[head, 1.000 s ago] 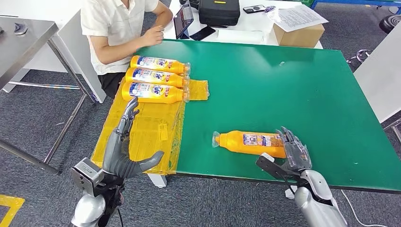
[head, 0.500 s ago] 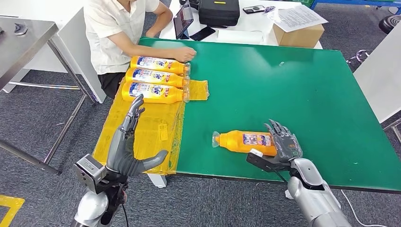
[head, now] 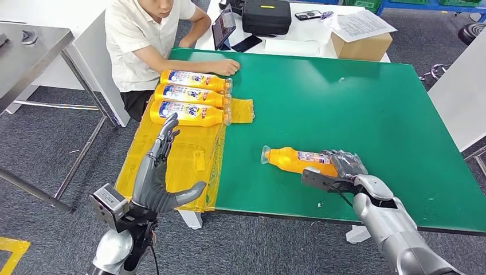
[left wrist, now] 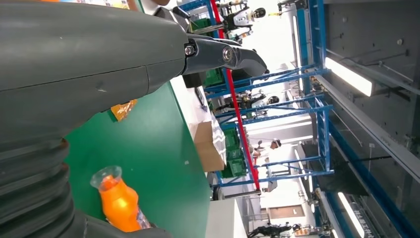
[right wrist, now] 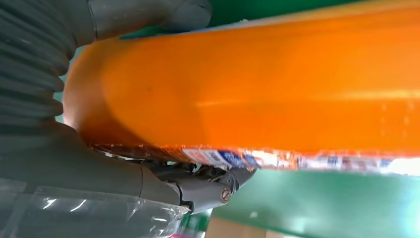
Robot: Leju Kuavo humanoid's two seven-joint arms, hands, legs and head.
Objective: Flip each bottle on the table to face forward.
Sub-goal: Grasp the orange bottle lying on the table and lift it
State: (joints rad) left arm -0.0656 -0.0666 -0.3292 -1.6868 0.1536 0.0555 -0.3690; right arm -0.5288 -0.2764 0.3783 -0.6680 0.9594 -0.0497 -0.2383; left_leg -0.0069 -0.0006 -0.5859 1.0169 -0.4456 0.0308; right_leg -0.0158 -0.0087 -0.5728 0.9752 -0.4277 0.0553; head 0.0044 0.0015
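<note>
Right hand (head: 344,166) is gripping the base end of the lone bottle (head: 298,161), lying left-right with cap pointing left, while the left hand (head: 157,172) is hovering open, well apart.

Orange bottle (head: 298,161) — blue-and-white label — on green table (head: 367,103), yellow sheet (head: 189,157)

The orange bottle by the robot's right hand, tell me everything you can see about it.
The orange bottle lies on its side on the green table, near the front edge, apart from the three bottles on the yellow sheet. It looks like glossy orange plastic with a clear cap end pointing toward the robot's left, and a white and blue printed label along its body. Its base end sits inside the right robot hand, whose fingers curl over it. The right wrist view shows the bottle pressed close against the palm, label edge visible.
</note>
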